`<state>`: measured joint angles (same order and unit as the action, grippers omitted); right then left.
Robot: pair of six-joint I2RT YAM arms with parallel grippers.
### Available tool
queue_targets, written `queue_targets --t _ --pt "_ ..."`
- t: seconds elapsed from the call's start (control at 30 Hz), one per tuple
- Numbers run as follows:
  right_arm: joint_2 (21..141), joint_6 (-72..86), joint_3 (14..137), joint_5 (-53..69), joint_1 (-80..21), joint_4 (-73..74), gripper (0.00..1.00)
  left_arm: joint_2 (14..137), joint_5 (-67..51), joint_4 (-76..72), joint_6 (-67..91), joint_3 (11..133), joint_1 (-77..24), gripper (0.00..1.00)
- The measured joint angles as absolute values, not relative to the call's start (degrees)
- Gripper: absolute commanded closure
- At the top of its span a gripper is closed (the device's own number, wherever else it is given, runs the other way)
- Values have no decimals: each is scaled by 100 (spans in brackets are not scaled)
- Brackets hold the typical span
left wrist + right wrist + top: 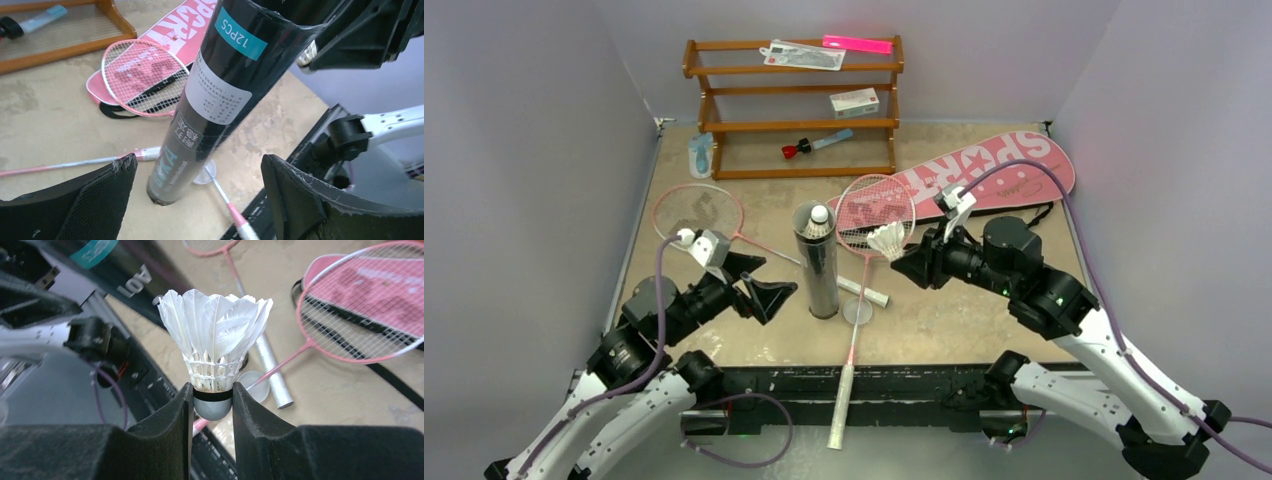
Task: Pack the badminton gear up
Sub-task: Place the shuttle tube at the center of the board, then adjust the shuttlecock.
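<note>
racket bag: large white "SPORT", upside down in top view | black tube: teal label reads "12PCS" | white label on tube: print too small to read | lower tube lettering: unclear

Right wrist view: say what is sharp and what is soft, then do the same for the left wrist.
Right wrist: the shuttlecock is crisp, the background at left blurred. Left wrist: the black tube has sharply readable labels and a faint sheen on its wrap.
</note>
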<state>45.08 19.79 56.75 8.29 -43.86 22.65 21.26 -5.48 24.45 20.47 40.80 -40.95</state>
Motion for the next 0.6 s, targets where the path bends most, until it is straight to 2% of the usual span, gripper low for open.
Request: queue_targets --t 0.1,0.2,0.4,0.6 --pt "4593 1898 5765 1288 -4386 2532 76 1809 -521 2447 2582 3929 -4095 7" --pt "4729 1874 5756 1831 -4386 2790 75 1492 -576 2519 2967 3769 -4095 2" --pt "4818 2001 5181 2652 -4386 2893 75 950 -1553 2215 3041 3588 -4095 3" --pt "4836 2508 4156 3623 -4386 2434 78 1260 -2467 1835 3052 3374 -4095 7"
